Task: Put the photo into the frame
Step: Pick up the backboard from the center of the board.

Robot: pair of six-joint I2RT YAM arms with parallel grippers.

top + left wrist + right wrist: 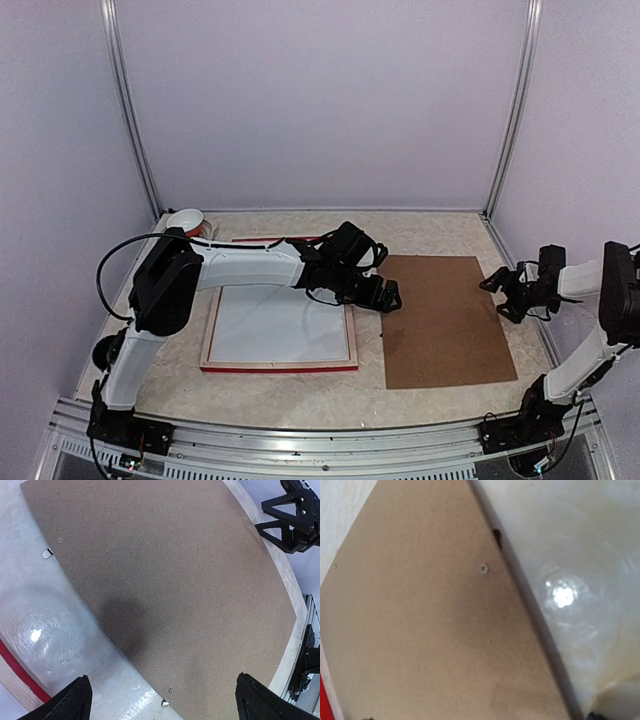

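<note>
The frame (278, 367) lies face down at the left centre of the table, pale wood back up, with a red edge showing along the front. The photo (278, 325) lies inside it, plain white back up. My left gripper (392, 297) is open and empty, hovering just past the frame's right edge over the left edge of the brown backing board (445, 318). In the left wrist view its fingertips (75, 700) stand wide apart above the board (170, 570), and the frame's red corner (20, 675) shows there. My right gripper (503, 295) is open and empty at the board's right edge.
The brown backing board (430, 630) lies flat to the right of the frame. A white and red round object (186, 222) sits at the back left corner. Enclosure walls and posts surround the table, and a metal rail (320, 450) runs along the front.
</note>
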